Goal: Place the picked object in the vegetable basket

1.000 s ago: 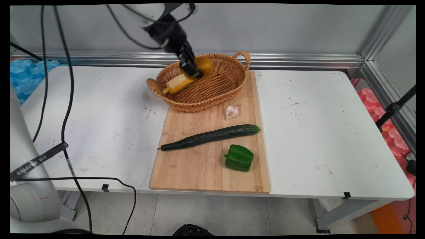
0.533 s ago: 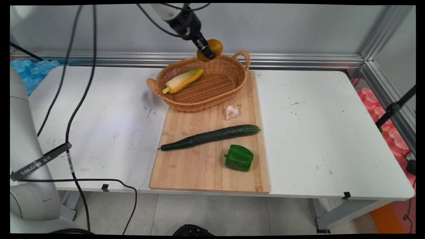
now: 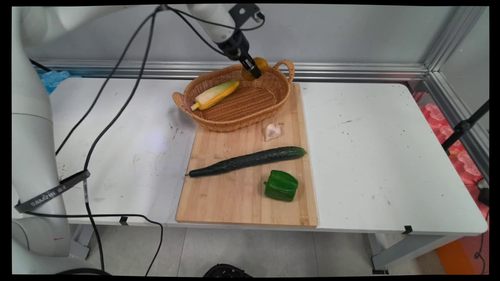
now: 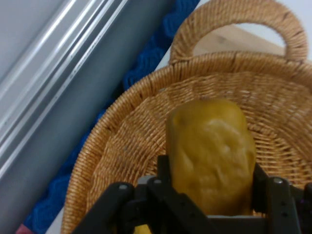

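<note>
Gripper [image 3: 254, 72] clamps one potato [image 4: 210, 153], jaws closed on it, over the basket's [image 3: 218, 121] far end. In basket: one corn [image 3: 215, 94]. On board [image 3: 218, 203]: one garlic [image 3: 272, 131], one cucumber [image 3: 247, 160], one pepper [image 3: 281, 185].

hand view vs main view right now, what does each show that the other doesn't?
Hand view only: the potato's dimpled face up close, clamped between the fingers, hanging over the weave.
Main view only: the whole corn, garlic, cucumber and green pepper, on or near the cutting board.
Both: gripper, potato, basket far handle.
</note>
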Tool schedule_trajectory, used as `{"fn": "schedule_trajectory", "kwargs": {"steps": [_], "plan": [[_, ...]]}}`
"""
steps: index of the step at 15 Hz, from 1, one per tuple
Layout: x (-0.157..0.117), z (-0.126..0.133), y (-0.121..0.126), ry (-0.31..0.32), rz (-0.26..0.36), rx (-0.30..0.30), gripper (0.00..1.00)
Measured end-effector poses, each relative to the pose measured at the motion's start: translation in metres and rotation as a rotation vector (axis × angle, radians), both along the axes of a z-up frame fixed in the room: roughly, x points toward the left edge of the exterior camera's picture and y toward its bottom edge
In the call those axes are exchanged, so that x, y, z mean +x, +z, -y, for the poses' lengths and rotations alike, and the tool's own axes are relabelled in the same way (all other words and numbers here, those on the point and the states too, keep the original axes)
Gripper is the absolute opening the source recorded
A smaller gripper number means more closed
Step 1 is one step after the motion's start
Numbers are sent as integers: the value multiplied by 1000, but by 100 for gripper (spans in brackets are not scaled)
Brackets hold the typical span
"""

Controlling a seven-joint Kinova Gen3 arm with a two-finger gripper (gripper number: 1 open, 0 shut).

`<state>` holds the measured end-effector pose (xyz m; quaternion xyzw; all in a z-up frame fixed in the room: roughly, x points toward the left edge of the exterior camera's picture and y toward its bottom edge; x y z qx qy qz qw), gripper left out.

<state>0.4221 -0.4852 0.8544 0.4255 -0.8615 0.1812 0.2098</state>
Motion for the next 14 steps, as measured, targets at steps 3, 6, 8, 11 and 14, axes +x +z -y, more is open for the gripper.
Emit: {"fn": "schedule_trajectory", "kwargs": {"steps": [3, 6, 8, 11, 14], "plan": [[-2, 12, -21, 22, -5, 23, 0], [-3, 21, -39, 34, -6, 45, 0], [-3, 26, -49, 38, -5, 58, 0], [-2, 30, -59, 35, -3, 68, 100], [-1, 31, -57, 10, -6, 63, 100]]}}
